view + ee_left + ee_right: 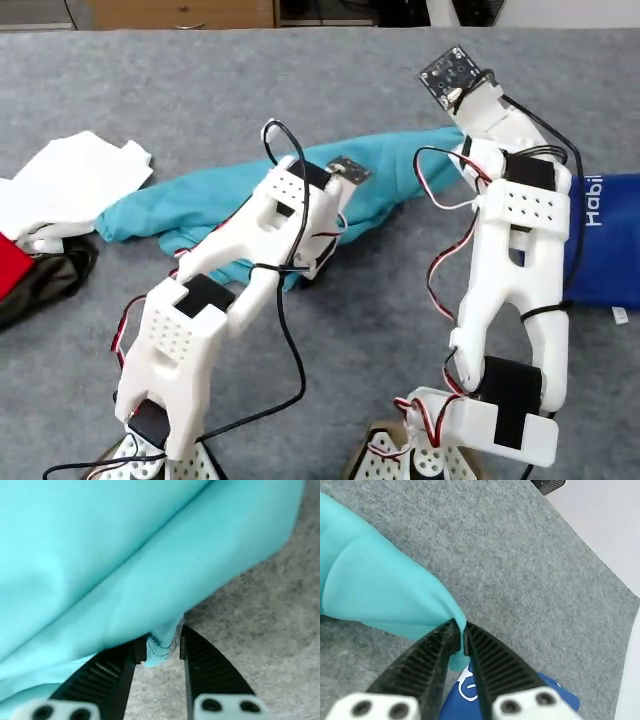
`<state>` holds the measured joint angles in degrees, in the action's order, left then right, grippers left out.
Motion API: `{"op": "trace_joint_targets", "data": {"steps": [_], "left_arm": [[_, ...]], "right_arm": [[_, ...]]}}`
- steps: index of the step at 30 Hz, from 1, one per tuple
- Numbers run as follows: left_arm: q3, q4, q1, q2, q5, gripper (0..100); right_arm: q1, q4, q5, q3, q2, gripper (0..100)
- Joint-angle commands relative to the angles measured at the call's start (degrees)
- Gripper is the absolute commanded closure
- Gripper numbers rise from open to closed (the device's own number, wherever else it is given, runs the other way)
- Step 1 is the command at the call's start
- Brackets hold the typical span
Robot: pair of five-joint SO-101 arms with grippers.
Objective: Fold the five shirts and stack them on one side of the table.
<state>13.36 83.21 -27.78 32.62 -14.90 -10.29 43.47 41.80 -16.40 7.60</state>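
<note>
Table (200, 90), from the high view: grey carpet-like surface with the shirts spread over it and both arms reaching in from the near edge.
Teal shirt (200, 200): lies stretched across the middle of the table, running from the left toward the far right, rumpled along its near edge.
White shirt (75, 180): crumpled at the left, just beside the teal shirt's left end.
Red shirt (10, 265): a patch at the left border, touching the white shirt.
Black shirt (50, 280): bunched just below the white shirt, against the red one.
Blue shirt (600, 250): at the right edge, partly under the right arm.
Left arm (200, 310): leans over the teal shirt's near edge, its wrist above the cloth.
Right arm (520, 230): extends to the teal shirt's far right end.
Left gripper (162, 642), from the left wrist view: its two black ribbed fingers are still parted around a small fold of the teal shirt's stitched hem; the rest of the cloth drapes away above the grey surface.
Right gripper (461, 630), from the right wrist view: fingers pressed nearly together, pinching the tip of the teal shirt's end; the blue shirt lies just beneath the fingers, grey table beyond.
</note>
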Motion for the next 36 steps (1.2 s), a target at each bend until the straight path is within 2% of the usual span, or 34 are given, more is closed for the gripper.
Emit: {"op": "trace_joint_targets", "data": {"steps": [1,12,16,22,30,36], "left_arm": [[2.99,0.44,0.79,-0.48,0.09,87],[3.25,-0.7,2.2,5.41,0.0,88],[3.25,-0.88,1.58,5.23,0.0,99],[3.52,-0.18,1.93,4.53,0.26,98],[19.34,17.14,4.22,-14.55,0.44,98],[24.26,17.67,13.71,-34.15,0.09,98]], "right_arm": [[-1.01,0.18,-0.53,3.21,0.84,99.6],[-1.01,0.18,-0.53,3.3,0.84,99.6],[-1.01,0.18,-0.53,3.3,0.92,99.6],[-1.01,0.18,-0.53,3.21,2.59,99.6],[-2.68,6.07,-0.53,4.53,12.53,99.6],[-7.16,14.24,-0.62,8.4,20.88,99.6]]}}
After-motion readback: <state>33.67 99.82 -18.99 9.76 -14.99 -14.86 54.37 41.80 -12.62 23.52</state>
